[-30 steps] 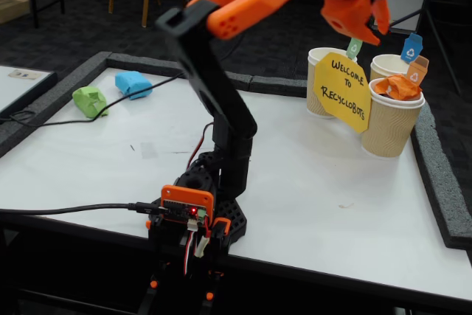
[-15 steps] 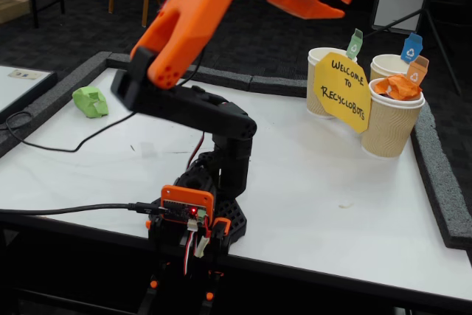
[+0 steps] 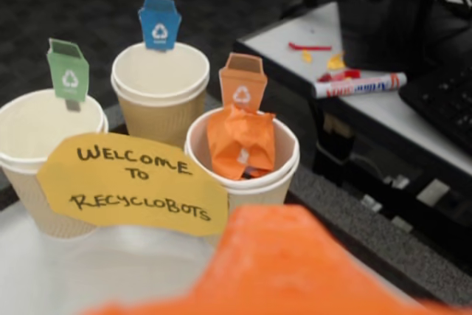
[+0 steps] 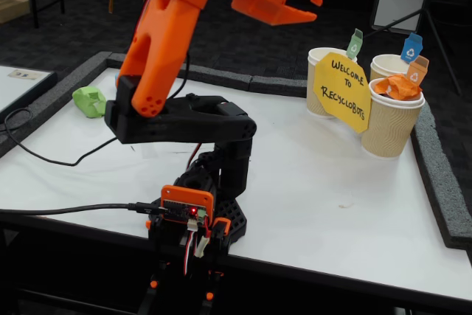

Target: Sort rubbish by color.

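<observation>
The orange wad [image 4: 397, 87] [image 3: 240, 142] lies in the cup with the orange tag [image 4: 389, 129] [image 3: 286, 160]. On the far left of the table in the fixed view rests the lime green wad [image 4: 90, 101]. The light blue wad is hidden behind the arm. My gripper [image 4: 316, 7] hangs high above the table, left of the cups, open with nothing between its fingers. In the wrist view only one blurred orange finger [image 3: 295, 271] shows at the bottom edge. The cups with the green tag [image 4: 318, 55] [image 3: 44, 119] and blue tag [image 4: 383, 65] [image 3: 158, 79] hold nothing that I can see.
A yellow "Welcome to Recyclobots" sign [image 4: 341, 90] [image 3: 133, 182] leans on the cups. Grey foam edging [image 4: 442, 182] borders the white table. A black cable [image 4: 44, 154] crosses its left side. A side desk with a marker [image 3: 358, 85] stands beyond the cups.
The arm has swung back and left, away from above the cups, and folded at the elbow. It now covers the blue wad. The orange wad has stayed in its cup.
</observation>
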`<state>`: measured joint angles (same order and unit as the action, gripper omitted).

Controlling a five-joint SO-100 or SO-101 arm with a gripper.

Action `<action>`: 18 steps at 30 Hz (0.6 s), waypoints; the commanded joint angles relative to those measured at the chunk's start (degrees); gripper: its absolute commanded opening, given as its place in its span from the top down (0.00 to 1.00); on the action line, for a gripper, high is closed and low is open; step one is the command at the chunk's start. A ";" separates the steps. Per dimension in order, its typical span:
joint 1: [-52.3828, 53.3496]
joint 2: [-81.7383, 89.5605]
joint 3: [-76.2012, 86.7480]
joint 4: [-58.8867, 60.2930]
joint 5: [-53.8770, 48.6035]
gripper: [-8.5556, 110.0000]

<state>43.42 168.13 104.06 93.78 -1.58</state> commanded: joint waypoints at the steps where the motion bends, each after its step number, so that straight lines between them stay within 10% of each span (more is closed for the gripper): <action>1: 0.97 0.09 -5.36 0.35 0.88 0.93; 18: -12.04 0.00 -7.21 0.53 0.88 0.93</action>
<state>37.35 168.13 101.51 94.31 -1.58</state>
